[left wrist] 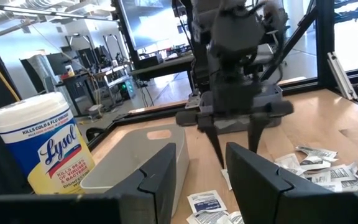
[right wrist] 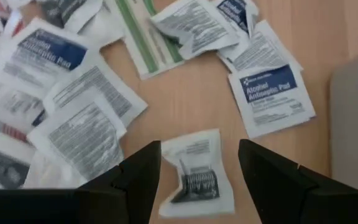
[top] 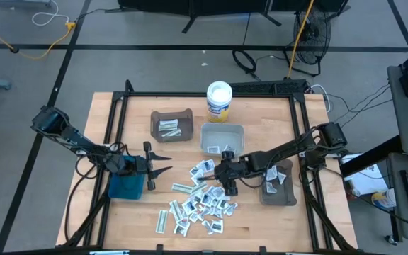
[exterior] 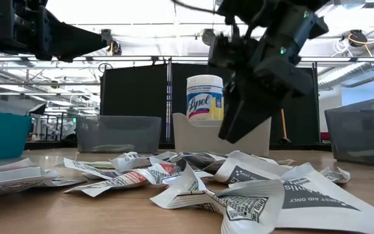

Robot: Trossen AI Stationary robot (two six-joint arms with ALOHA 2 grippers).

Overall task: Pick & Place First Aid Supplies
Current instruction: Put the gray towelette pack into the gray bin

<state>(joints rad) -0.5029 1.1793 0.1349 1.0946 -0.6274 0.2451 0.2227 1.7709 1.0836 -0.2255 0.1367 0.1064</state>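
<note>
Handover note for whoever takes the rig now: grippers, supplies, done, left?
Right gripper: fingers open, above a white packet on the table, nothing held.
Left gripper: open, empty, beside the teal bin.
Supplies: most packets in a loose pile at the table's front.
Done: some packets in the brown bin, grey bin and right bin.
Left: sort the pile.
</note>
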